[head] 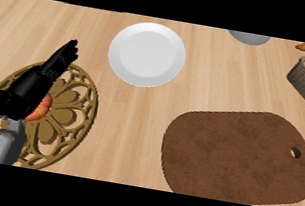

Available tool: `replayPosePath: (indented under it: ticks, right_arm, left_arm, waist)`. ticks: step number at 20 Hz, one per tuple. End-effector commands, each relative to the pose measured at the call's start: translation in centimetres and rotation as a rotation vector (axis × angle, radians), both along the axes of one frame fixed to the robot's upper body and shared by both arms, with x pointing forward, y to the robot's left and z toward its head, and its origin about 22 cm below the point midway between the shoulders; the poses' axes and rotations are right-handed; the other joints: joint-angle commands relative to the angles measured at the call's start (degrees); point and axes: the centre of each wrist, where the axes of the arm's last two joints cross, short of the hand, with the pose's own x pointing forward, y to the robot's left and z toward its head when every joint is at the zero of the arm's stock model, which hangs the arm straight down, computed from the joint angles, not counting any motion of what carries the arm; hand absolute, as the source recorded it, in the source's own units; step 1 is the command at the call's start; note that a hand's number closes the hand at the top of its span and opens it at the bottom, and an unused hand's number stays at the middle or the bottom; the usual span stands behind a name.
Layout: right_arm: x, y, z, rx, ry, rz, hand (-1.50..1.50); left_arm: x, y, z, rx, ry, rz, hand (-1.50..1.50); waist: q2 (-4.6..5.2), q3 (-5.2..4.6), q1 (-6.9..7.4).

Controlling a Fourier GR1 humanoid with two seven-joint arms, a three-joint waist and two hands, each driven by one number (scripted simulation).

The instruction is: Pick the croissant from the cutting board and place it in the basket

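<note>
Left hand over the round, gold openwork trivet [69, 126] — release step.
Black left hand [31, 87], fingers straight, rests above the red-orange fruit [41, 108]; lift straight up — avoid dragging it out.

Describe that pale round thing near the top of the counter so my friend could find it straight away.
On the light wooden counter, look above the big dark brown cutting board and right of the round golden openwork trivet. There lies a plain white round plate, bare and apart from everything, the only white thing there.
</note>
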Motion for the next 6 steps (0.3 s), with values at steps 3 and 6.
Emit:
replayPosePath:
  ticks: [3, 6]
  right_arm:
    - [-1.8, -2.0, 2.7, 0.093, -0.161, -0.039, -1.5]
    - [-3.1, -3.0, 2.7, 0.196, -0.191, 0.003, -1.5]
  left_arm:
    - [-0.5, -0.5, 0.6, -0.014, 0.013, 0.001, 0.0]
    - [-0.2, 1.0, 0.1, -0.001, 0.004, 0.034, 0.0]
  waist:
    - [-0.2, -0.01, -0.25]
    - [-0.48, -0.04, -1.29]
